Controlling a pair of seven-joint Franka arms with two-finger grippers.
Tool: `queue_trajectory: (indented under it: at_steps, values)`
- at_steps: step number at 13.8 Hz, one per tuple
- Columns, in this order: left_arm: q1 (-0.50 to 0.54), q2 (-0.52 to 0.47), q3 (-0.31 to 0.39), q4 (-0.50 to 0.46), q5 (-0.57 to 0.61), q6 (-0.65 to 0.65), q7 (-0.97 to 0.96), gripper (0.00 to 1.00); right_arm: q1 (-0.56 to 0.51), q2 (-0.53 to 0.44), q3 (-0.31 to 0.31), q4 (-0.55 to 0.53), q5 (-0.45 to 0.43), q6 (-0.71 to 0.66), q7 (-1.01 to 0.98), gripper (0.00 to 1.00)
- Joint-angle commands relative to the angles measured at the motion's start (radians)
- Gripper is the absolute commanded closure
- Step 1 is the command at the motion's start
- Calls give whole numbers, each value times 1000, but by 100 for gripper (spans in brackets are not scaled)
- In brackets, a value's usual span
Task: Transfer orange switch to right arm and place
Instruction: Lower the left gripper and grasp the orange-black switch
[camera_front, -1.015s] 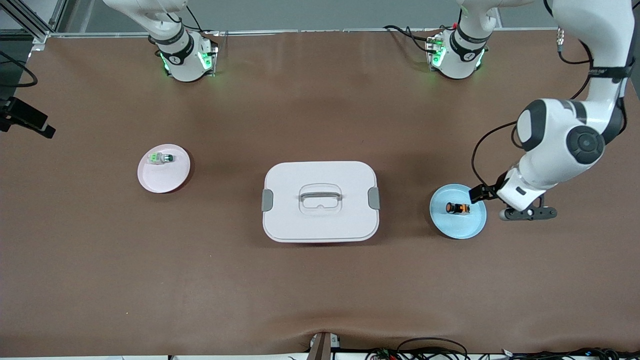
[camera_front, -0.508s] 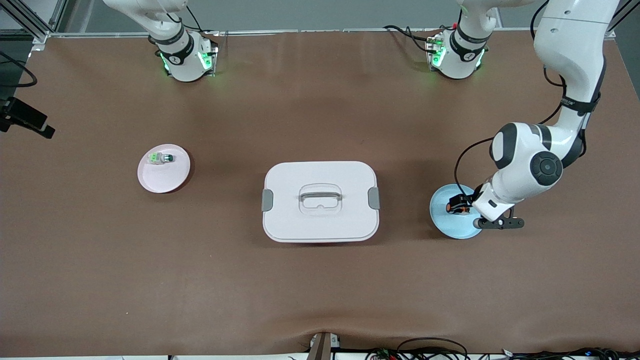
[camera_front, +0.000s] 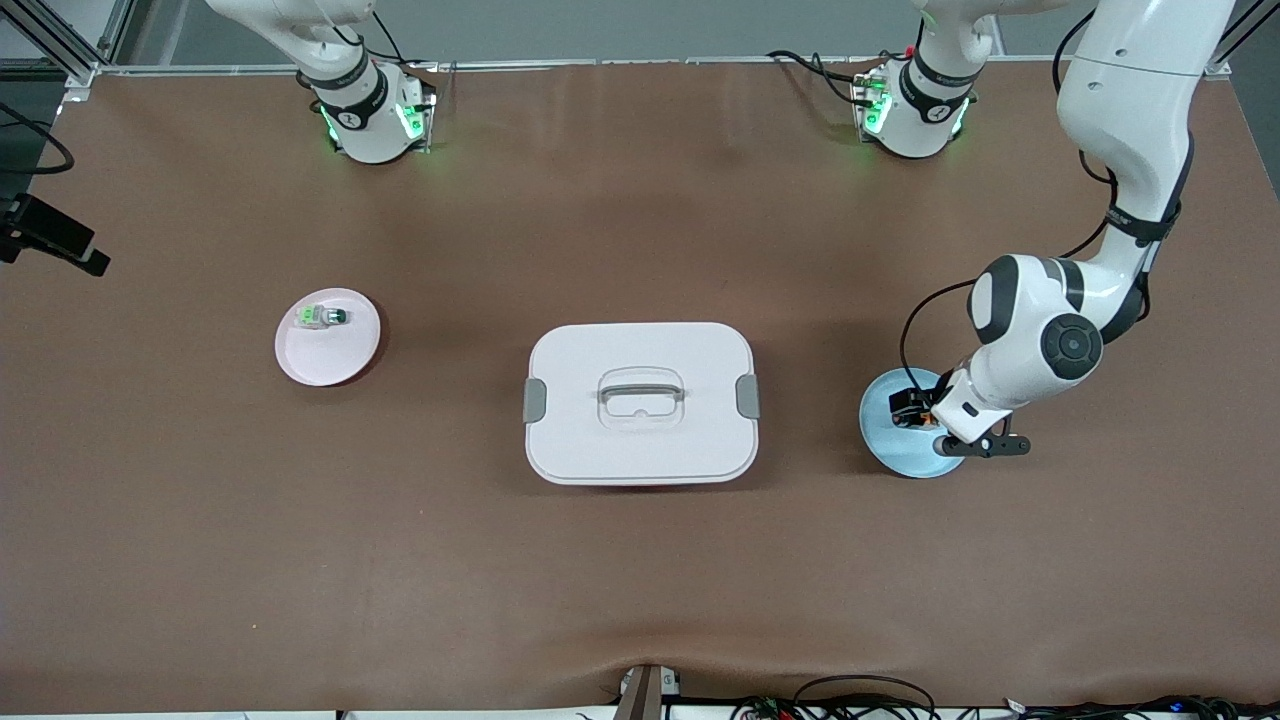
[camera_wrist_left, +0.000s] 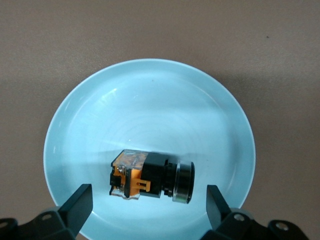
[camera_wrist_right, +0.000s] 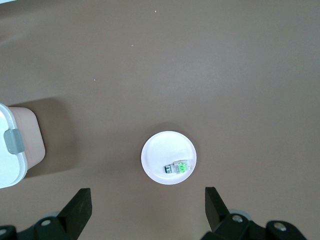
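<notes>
The orange switch (camera_wrist_left: 150, 176) lies on its side on the light blue plate (camera_wrist_left: 150, 100), which sits toward the left arm's end of the table (camera_front: 885, 445). My left gripper (camera_wrist_left: 147, 210) is low over the plate, open, with one finger on each side of the switch and neither touching it. In the front view the left gripper (camera_front: 918, 412) hides most of the switch. My right gripper (camera_wrist_right: 147, 210) is open and empty, high above the table near the pink plate (camera_wrist_right: 157, 150). Its arm waits, and its fingers show at the left edge of the front view.
A white lidded box with a handle (camera_front: 640, 402) stands mid-table between the two plates; its corner shows in the right wrist view (camera_wrist_right: 12, 150). The pink plate (camera_front: 335, 360) toward the right arm's end holds a small white-and-green part (camera_front: 320, 317), also seen from the right wrist (camera_wrist_right: 177, 168).
My left arm has come down over the blue plate, so its open fingers now flank the switch. The right arm has not visibly moved.
</notes>
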Motion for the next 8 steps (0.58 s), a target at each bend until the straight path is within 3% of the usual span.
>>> queue_trajectory:
  at_steps: [1, 2, 3, 5, 7, 8]
  values:
    - [-1, 10, -2, -16, 6, 45, 12, 0, -18, 6, 10, 18, 13, -15, -4, 0]
    - [0, 13, -2, -16, 6, 51, 12, 0, -18, 6, 10, 18, 13, -15, -4, 0]
    - [0, 19, -2, -16, 6, 54, 12, 7, -18, 6, 10, 18, 13, -15, -4, 0]
    - [0, 24, -2, -16, 8, 55, 12, 29, -22, 6, 10, 17, 13, -15, -4, 0]
    - [0, 22, -2, -13, 8, 54, 12, 91, -22, 6, 10, 17, 13, -16, -4, 0]
    - [-1, 16, -4, -10, 8, 52, 8, 100, -22, 6, 10, 17, 13, -16, -4, 0]
